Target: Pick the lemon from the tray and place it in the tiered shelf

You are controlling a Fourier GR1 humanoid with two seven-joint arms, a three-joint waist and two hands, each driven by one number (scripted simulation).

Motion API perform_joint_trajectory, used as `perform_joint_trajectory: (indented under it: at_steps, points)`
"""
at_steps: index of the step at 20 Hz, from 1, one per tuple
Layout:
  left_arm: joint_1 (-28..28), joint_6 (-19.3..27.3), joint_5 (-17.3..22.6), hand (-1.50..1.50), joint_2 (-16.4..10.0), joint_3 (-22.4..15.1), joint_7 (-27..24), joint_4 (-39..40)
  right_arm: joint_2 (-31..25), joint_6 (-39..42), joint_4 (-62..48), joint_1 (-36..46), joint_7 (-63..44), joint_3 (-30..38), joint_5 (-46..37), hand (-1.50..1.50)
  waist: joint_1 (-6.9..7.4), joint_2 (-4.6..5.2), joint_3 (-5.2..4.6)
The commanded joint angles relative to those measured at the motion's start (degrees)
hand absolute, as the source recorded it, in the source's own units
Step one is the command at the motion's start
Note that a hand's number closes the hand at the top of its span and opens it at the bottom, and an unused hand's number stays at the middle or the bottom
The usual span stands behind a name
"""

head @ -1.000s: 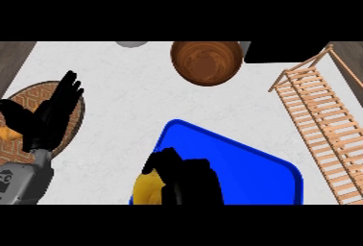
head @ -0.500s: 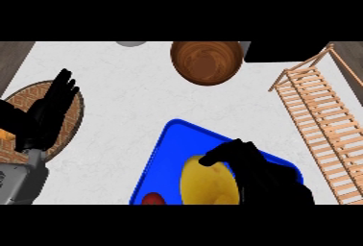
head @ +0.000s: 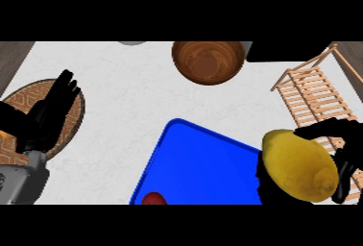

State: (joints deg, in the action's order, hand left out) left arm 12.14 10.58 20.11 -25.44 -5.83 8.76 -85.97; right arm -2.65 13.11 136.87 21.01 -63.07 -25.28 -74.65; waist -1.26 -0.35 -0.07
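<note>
The right hand (head: 346,163) has its fingers curled round the lemon (head: 299,166), held at the right edge of the tray (head: 199,163), beside the shelf (head: 315,101). Carry it level over the slats, lower onto a tier, then release. The left hand (head: 50,115) rests at the left with its fingers straight.

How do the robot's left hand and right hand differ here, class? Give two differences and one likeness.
The left hand is open, fingers straight and up; the right hand is curled round the lemon. The left hand rests at the view's left, by the woven mat; the right hand is at the right, between the blue tray and the tiered shelf. Both are black.
</note>
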Motion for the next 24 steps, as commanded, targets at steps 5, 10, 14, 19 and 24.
perform_joint_trajectory:
  at_steps: [5, 10, 14, 19, 24]
  points:
    - [1.82, -0.16, -1.00, 0.00, 0.92, 0.38, 0.82, 0.41, -0.49, 11.95, 11.71, -4.29, 0.75, 19.17, 10.65, 1.50, 0.05, 0.18, 0.12]
    - [-0.27, 1.94, -2.60, 0.00, 2.35, -0.42, 0.56, -1.51, 0.33, 10.26, 8.21, -5.25, 9.36, 32.13, 16.78, 1.50, 0.37, 0.09, 0.24]
    - [1.16, -0.81, -0.92, 0.00, 1.74, 1.16, 0.13, 1.34, 1.85, 8.90, 7.60, -9.67, 16.54, 38.44, 18.93, 1.50, -0.81, 0.14, 0.34]
    - [0.52, -1.41, 0.20, 0.00, 0.24, 2.65, 2.52, -1.00, 2.47, 12.52, 6.68, -9.10, 21.71, 45.58, 21.99, 1.50, -0.57, -0.21, 0.29]
    - [-0.37, -2.22, 0.56, 0.00, 0.14, 3.39, 2.54, -0.98, 0.82, 13.79, 1.86, -7.01, 27.80, 56.26, 28.21, 1.50, -0.45, -0.19, 0.24]
